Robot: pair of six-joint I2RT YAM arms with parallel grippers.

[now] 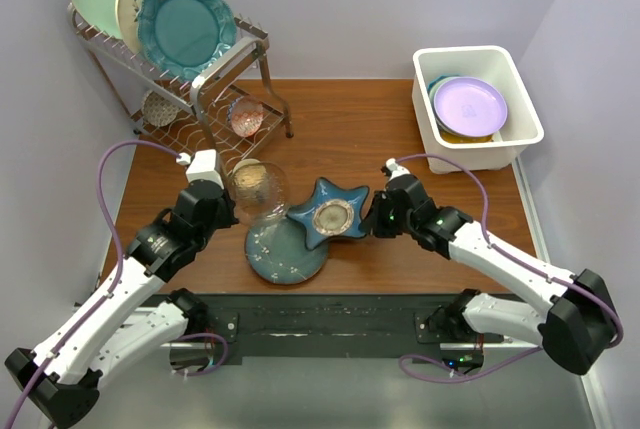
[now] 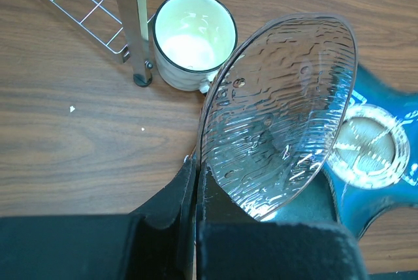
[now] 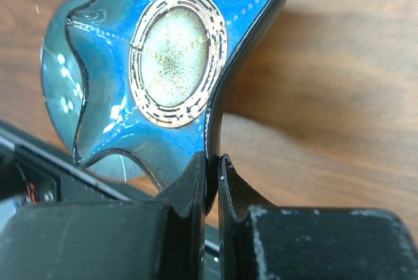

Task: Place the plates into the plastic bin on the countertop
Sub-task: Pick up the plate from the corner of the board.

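Observation:
My left gripper (image 1: 234, 206) (image 2: 196, 162) is shut on the rim of a clear textured glass plate (image 1: 258, 189) (image 2: 281, 117), which it holds tilted above the countertop (image 1: 350, 129). The right gripper (image 1: 372, 221) (image 3: 212, 162) is shut on the edge of a blue star-shaped plate (image 1: 330, 214) (image 3: 176, 64), also lifted and tilted. Below both, a grey-blue round plate (image 1: 283, 252) (image 3: 57, 91) lies flat on the wood. The white plastic bin (image 1: 520, 99) stands at the back right, with a lavender plate (image 1: 470, 104) on top of others inside it.
A wire rack (image 1: 215, 74) at the back left holds mint, cream and teal plates upright, with small dishes on its lower shelf. A cream cup (image 2: 194, 38) stands by the rack's leg (image 2: 134, 25), just beyond the clear plate. The star plate (image 2: 372, 149) shows to its right.

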